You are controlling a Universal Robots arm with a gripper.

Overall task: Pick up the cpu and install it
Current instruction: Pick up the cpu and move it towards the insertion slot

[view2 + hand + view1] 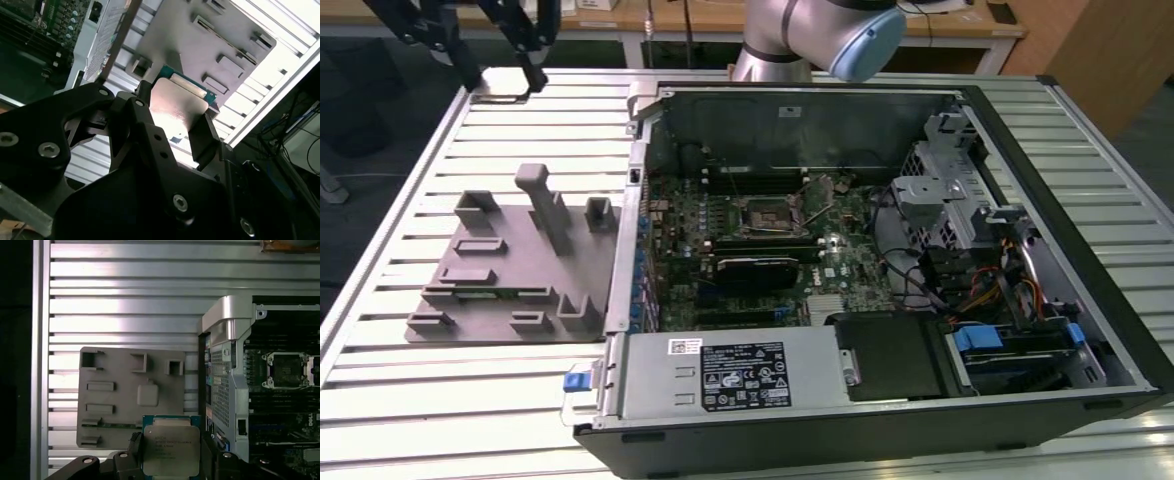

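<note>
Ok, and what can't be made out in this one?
1. The cpu: underside faces away in the first wrist view; the gripper body covers part of it in the second wrist view.
2. The socket: cut by the picture's edge in the first wrist view; contacts too small in the exterior view.
3. The grey tray: one end hidden behind cpu and gripper in the first wrist view.
</note>
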